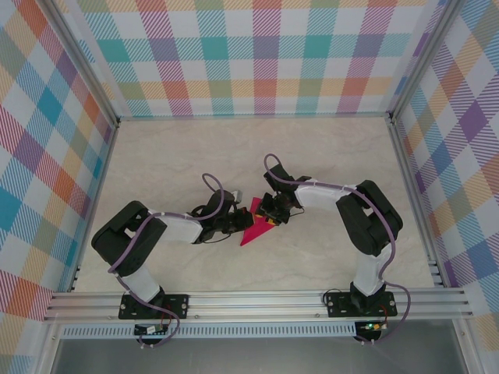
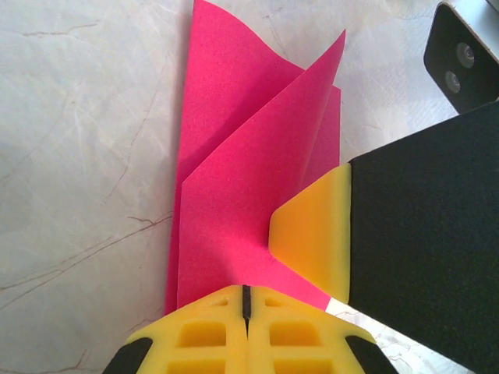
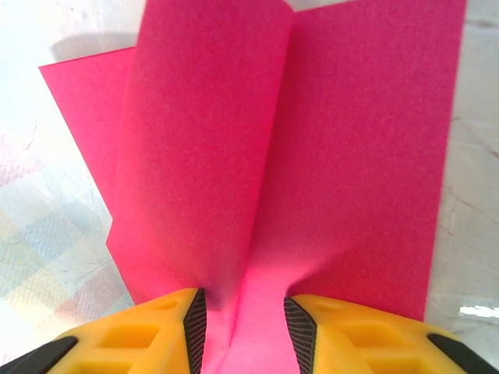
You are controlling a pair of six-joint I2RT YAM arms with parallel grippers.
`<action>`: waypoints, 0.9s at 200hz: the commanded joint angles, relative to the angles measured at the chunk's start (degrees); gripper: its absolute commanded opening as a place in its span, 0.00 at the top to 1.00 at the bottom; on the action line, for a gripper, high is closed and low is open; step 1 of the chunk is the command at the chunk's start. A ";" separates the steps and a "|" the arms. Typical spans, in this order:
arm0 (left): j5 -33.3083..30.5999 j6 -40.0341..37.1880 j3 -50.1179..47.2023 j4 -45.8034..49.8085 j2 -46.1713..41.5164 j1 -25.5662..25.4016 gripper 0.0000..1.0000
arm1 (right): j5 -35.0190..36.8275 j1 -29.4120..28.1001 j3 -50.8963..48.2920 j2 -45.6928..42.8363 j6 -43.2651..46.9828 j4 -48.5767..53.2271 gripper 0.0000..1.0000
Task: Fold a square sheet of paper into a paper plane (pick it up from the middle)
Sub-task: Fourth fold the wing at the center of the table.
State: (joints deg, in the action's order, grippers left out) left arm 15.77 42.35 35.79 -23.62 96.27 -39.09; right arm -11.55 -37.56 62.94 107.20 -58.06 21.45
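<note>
The paper plane [image 1: 253, 232] is a narrow, pointed fold of magenta-pink paper lying on the table between the two arms, its tip toward the near left. In the left wrist view the paper plane [image 2: 242, 179] shows layered flaps standing up, and my left gripper [image 2: 246, 300] is shut on its near end. My left gripper [image 1: 238, 222] reaches it from the left. One yellow finger [image 2: 312, 234] of the right gripper rests against the paper. My right gripper [image 3: 243, 319] is open, and a raised crease of the paper plane [image 3: 312, 140] runs loosely between its pads. From above, my right gripper [image 1: 273, 216] sits at the paper's far right side.
The marbled beige table [image 1: 195, 156] stretches away behind and beside the arms. Checked walls [image 1: 265, 54] and aluminium rails [image 1: 257, 300] enclose it. The right wrist's camera housing [image 2: 464, 47] hangs close over the paper.
</note>
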 commanded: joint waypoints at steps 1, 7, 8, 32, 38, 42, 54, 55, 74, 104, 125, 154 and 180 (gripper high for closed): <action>-0.59 -1.20 1.17 0.92 1.08 0.88 0.99 | 8.73 0.29 -4.33 5.91 -0.95 9.74 0.63; -0.50 -1.26 1.21 0.78 1.18 0.86 1.00 | 8.89 0.30 -4.25 6.00 -1.00 9.91 0.63; -0.44 -1.24 1.21 0.81 1.19 0.86 0.99 | 8.90 0.30 -4.28 6.00 -1.04 9.92 0.63; -0.14 -1.83 1.21 0.69 1.40 0.95 1.00 | 8.91 0.30 -4.58 5.99 -1.35 9.68 0.65; -0.04 -2.03 1.26 0.84 1.49 0.99 1.00 | 8.91 0.29 -4.58 6.01 -1.37 9.67 0.65; -0.04 -2.08 1.30 0.97 1.51 1.03 1.00 | 8.91 0.30 -4.58 6.09 -1.36 9.73 0.65; 0.23 -2.24 1.33 0.79 1.72 1.08 1.00 | 9.00 0.29 -4.41 6.16 -1.44 9.98 0.65; 0.27 -2.21 1.31 0.78 1.77 1.10 1.00 | 9.00 0.34 -4.40 6.17 -1.44 9.99 0.66; 0.74 -2.35 1.36 0.69 1.88 1.21 1.00 | 9.17 0.28 -4.23 6.52 -1.55 10.42 0.66; 1.20 -2.51 1.56 0.73 2.08 1.25 1.00 | 9.18 0.33 -4.17 7.14 -1.68 10.87 0.68; 1.42 -2.64 1.72 0.99 2.24 1.30 1.00 | 9.27 0.34 -4.23 7.24 -1.71 10.92 0.70; 1.63 -2.67 1.69 1.11 2.58 1.30 1.00 | 9.31 0.25 -4.05 7.32 -1.53 11.30 0.71; 1.63 -2.57 1.76 1.81 2.92 1.31 1.00 | 9.35 0.31 -3.87 7.61 -1.43 11.50 0.71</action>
State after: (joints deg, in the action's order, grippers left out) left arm 16.40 40.84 36.56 -23.59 98.19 -38.68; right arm -10.87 -37.54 63.33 107.90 -59.13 23.44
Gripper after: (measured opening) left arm 0.046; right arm 0.290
